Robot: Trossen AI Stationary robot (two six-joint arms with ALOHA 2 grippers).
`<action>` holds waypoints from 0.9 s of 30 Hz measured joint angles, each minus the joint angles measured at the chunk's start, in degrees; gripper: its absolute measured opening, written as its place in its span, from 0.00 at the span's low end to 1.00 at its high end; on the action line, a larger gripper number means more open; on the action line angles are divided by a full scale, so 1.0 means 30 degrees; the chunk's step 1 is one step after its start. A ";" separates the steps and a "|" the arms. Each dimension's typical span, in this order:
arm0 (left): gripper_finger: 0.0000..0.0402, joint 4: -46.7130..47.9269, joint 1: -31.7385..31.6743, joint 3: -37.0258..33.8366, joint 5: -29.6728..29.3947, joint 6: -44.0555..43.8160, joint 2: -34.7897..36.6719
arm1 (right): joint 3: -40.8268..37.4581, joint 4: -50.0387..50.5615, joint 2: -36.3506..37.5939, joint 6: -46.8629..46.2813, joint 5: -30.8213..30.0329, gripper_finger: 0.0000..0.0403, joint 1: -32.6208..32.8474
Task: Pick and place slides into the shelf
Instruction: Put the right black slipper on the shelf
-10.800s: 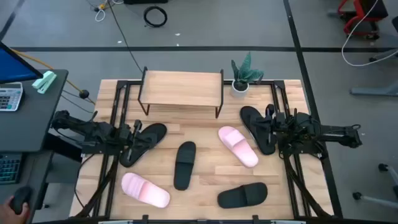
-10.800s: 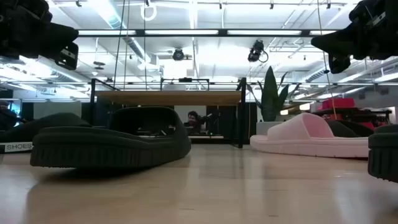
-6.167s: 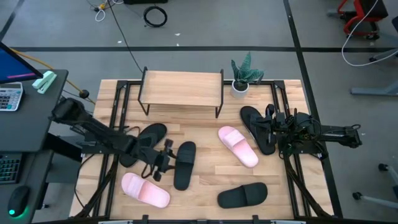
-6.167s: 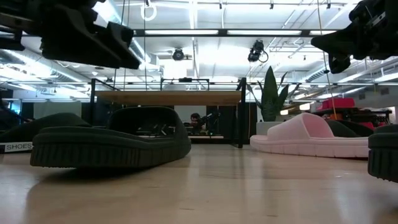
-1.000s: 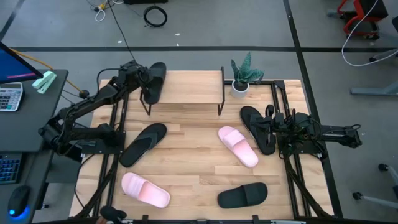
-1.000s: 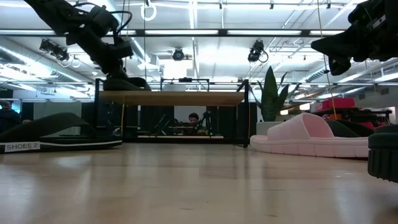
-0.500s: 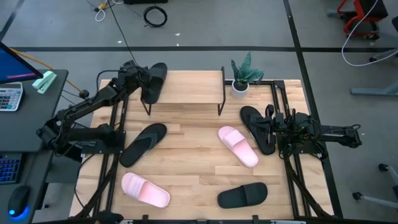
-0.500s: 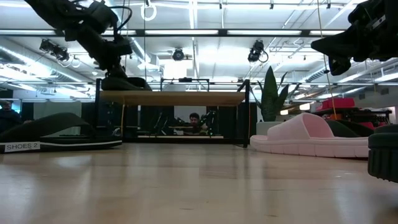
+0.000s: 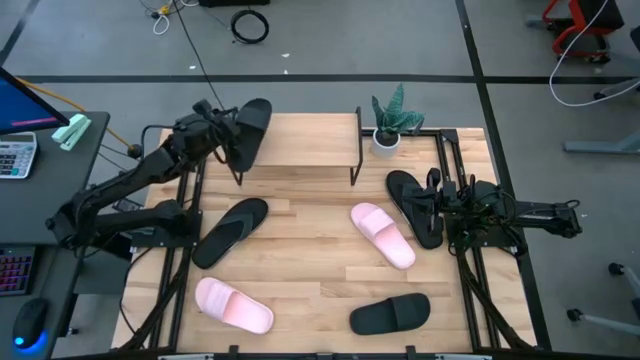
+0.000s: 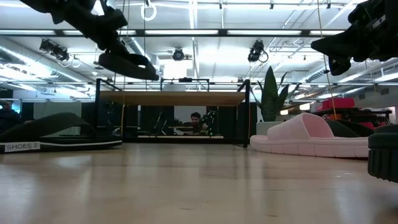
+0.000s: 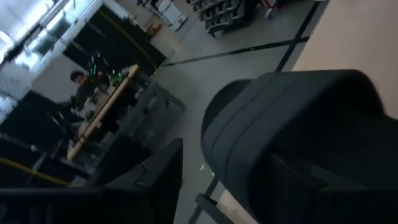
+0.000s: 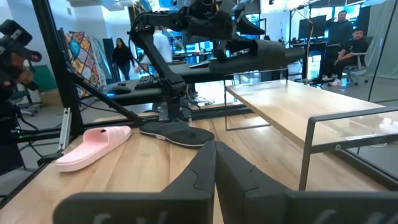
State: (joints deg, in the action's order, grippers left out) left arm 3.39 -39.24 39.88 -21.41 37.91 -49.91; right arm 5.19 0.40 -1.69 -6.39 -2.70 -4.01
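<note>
While left gripper [image 9: 228,133] hangs over shelf [image 9: 300,140] far-left corner, jaws clamped on black slide [image 9: 250,128]: light, floppy foam; hold wide strap. Right gripper [image 9: 440,207] parked right, jaws together.

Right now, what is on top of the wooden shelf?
Nothing rests on the shelf plank. The left gripper holds a black slide in the air over its left end, not touching. The bit of plank under that slide is hidden from above.
</note>
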 joint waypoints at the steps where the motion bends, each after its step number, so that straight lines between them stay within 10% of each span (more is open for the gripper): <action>1: 0.50 -0.0029 0.0007 0.0000 -0.0015 -0.0074 -0.0113 | 0.0000 -0.0006 0.0000 0.0007 0.0000 0.03 0.0005; 27: 0.43 -0.3463 -0.1044 0.0007 -0.0658 -1.0239 -0.4749 | 0.0000 0.0006 0.0000 0.0013 0.0000 0.03 -0.0001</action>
State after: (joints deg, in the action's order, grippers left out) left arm -7.00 -42.38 39.90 -23.39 7.19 -64.16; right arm 5.19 0.42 -1.69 -6.35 -2.70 -4.01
